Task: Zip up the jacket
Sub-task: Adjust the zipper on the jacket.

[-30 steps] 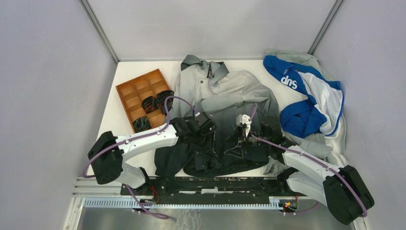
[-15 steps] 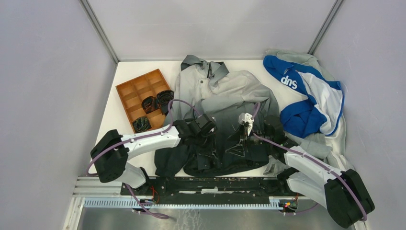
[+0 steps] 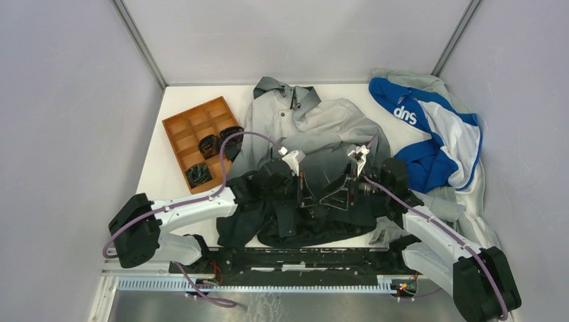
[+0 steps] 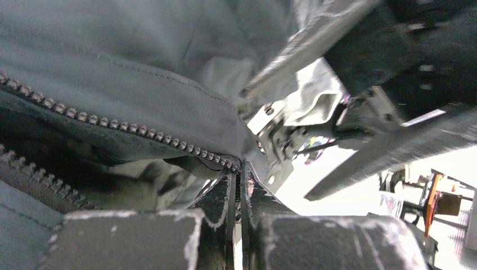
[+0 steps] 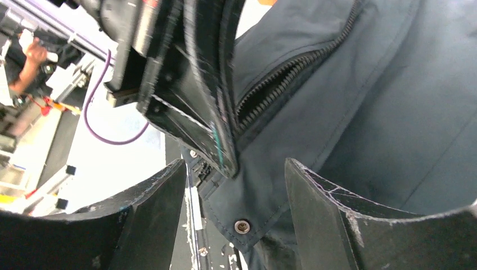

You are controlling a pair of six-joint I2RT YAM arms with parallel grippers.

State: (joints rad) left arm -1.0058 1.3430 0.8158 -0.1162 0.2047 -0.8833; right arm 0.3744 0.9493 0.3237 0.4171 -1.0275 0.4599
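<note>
The jacket (image 3: 315, 127) lies spread across the table, light grey at the collar and dark at the hem. Both grippers meet over its dark lower front. My left gripper (image 4: 239, 179) is shut on the edge of the jacket where a row of zipper teeth (image 4: 129, 126) ends at its fingertips. In the top view the left gripper (image 3: 307, 191) faces the right gripper (image 3: 335, 194) closely. My right gripper (image 5: 236, 188) is open, and a dark hem corner with a metal snap (image 5: 242, 226) hangs between its fingers, touching neither. The zipper (image 5: 275, 84) runs above it, still parted.
A brown compartment tray (image 3: 194, 127) with dark items stands at the left of the jacket. A blue-and-white garment (image 3: 429, 127) and a light grey sweatshirt (image 3: 470, 194) lie at the right. Grey walls close in the table on three sides.
My left gripper has shut on the jacket's zipper edge. Both grippers have risen and moved towards the far side, the left one lifting the dark front fabric.
</note>
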